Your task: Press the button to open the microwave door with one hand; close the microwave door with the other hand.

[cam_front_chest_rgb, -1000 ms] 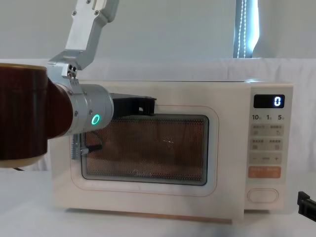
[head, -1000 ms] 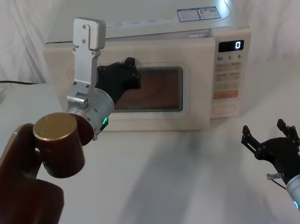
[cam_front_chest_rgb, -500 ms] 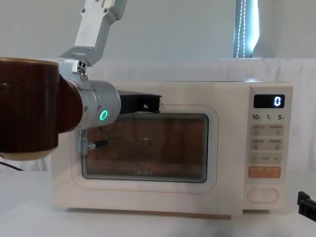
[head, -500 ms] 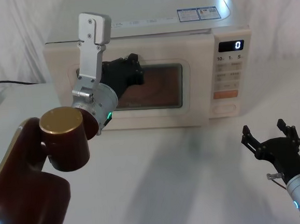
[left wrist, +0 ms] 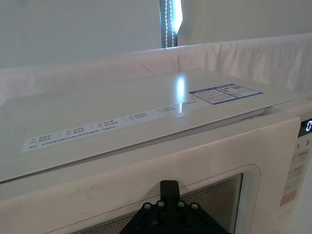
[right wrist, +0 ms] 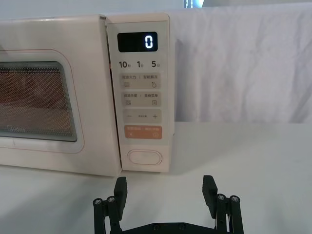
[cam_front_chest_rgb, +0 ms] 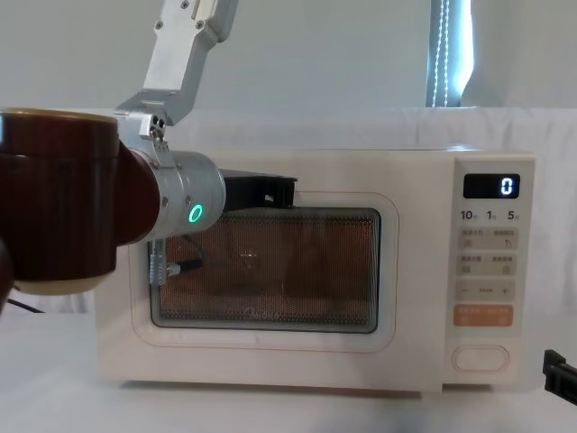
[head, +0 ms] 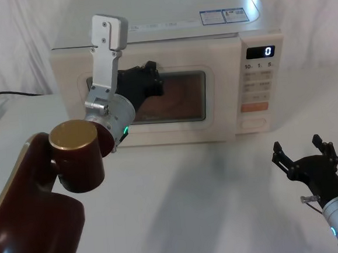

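The closing step looks all but done: the microwave door [head: 149, 101], centre of the head view, still stands slightly proud of the control panel [head: 258, 84], with the left gripper [head: 144, 81] against its upper left part, above the window. Its jaws are together. The right gripper [head: 305, 155] hangs low at the lower right of that frame, above the desk [head: 209, 193], jaws spread and holding nothing. In the right wrist view the button [right wrist: 144, 157] lies at the foot of the panel, below the orange key [right wrist: 143, 132], just beyond the gripper and untouched. I judge the next move is to push the door fully shut, then draw the left arm back off the door without snagging it, checking that the latch holds
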